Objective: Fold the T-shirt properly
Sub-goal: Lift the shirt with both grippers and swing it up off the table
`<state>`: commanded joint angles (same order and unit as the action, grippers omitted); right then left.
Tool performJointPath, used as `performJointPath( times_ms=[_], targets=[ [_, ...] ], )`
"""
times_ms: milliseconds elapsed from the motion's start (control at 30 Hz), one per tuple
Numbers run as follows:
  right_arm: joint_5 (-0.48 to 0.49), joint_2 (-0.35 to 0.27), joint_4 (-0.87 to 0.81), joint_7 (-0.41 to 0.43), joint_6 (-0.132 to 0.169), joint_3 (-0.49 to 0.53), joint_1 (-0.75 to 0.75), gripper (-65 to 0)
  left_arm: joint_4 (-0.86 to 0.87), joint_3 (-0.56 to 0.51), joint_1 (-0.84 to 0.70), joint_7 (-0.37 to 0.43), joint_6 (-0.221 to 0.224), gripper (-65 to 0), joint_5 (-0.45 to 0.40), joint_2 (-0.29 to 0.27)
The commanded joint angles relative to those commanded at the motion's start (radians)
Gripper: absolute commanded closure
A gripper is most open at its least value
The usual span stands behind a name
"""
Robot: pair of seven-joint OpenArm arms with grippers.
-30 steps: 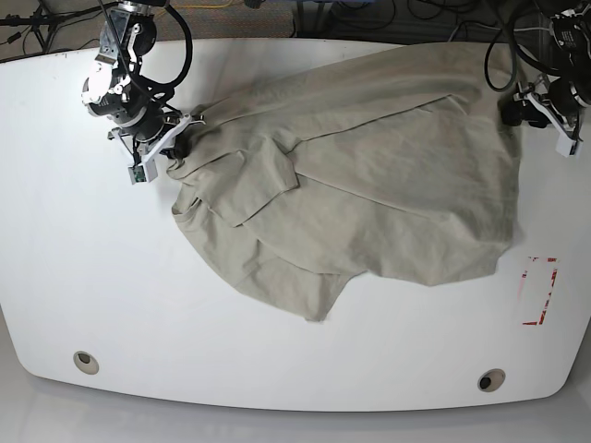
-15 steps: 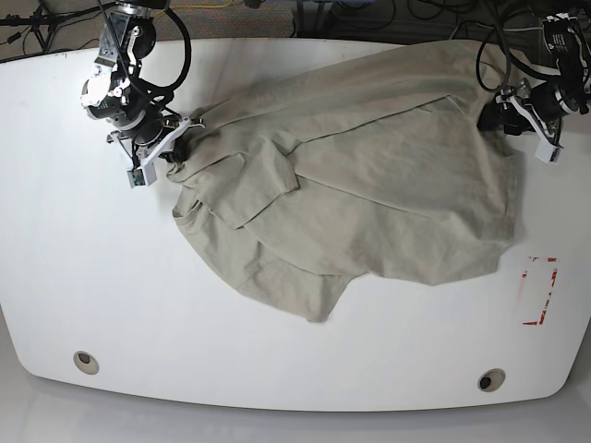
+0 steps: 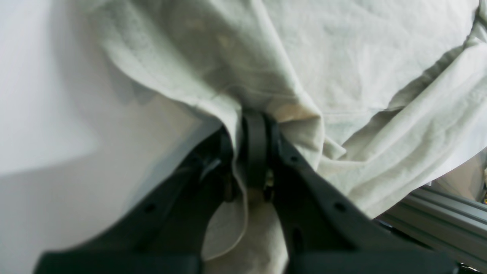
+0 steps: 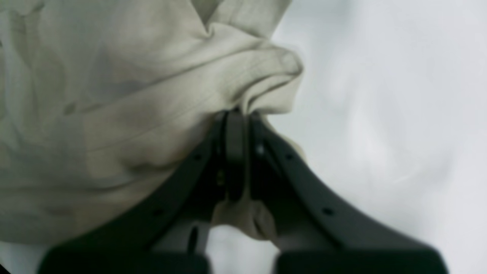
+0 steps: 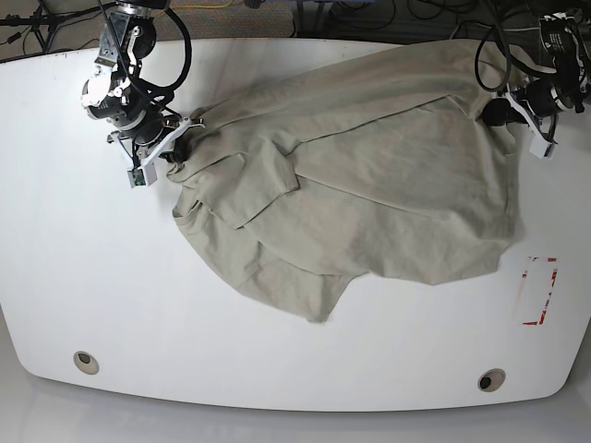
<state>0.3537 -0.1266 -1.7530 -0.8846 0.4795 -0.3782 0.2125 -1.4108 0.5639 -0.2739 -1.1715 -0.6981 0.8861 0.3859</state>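
Now both arms reach in from the top of the table, one at each top corner. The right arm comes down on the table's top left in the base view, and its tip points down and a bit toward the middle. The left arm comes in at the top right, and its tip leans in toward the middle too. The right gripper is pinched almost closed, with a thin fold of cloth squeezed between its black fingers. The left gripper looks narrow too, with cloth between and around its black fingers. The shirt lies across the upper and middle part of the table, between the two arms. It is tan and wrinkly. One flap is folded over near the right gripper, and a pointy bit hangs down toward the front of the table. I count one shirt, two arms, two grippers and one table. The table has two round holes, one near the front left corner and one near the front right. One red broken box mark is on the right side.
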Motion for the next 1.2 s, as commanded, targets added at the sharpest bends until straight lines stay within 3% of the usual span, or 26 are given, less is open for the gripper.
performJointPath(
  times_ms=[467, 667, 800, 1000, 1200],
  targets=[
    [0.008, 0.0, -0.06, 0.0, -0.003, 0.0, -0.014, 0.0, -0.367, 0.1, 0.003, 0.0, 0.0, -2.4, 0.008, 0.014],
    [-0.002, -0.003, -0.066, -0.003, -0.003, -0.008, -0.074, 0.0, -0.506, 0.112, 0.072, -0.02, 0.0, -2.5, 0.009, 0.014],
    [-0.002, -0.009, -0.068, -0.003, -0.003, -0.008, -0.118, 0.0, -0.526, 0.129, 0.169, -0.074, 0.0, -2.5, 0.009, 0.014],
    [-0.003, -0.044, -0.068, -0.003, -0.003, -0.008, -0.218, 0.0, -0.525, 0.218, 0.377, -0.224, 0.0, -2.6, 0.008, 0.014],
    [-0.003, -0.08, -0.064, -0.003, -0.003, 0.0, -0.339, 0.0, -0.523, 0.224, 0.545, -0.225, 0.0, -2.8, 0.002, 0.014]
  ],
)
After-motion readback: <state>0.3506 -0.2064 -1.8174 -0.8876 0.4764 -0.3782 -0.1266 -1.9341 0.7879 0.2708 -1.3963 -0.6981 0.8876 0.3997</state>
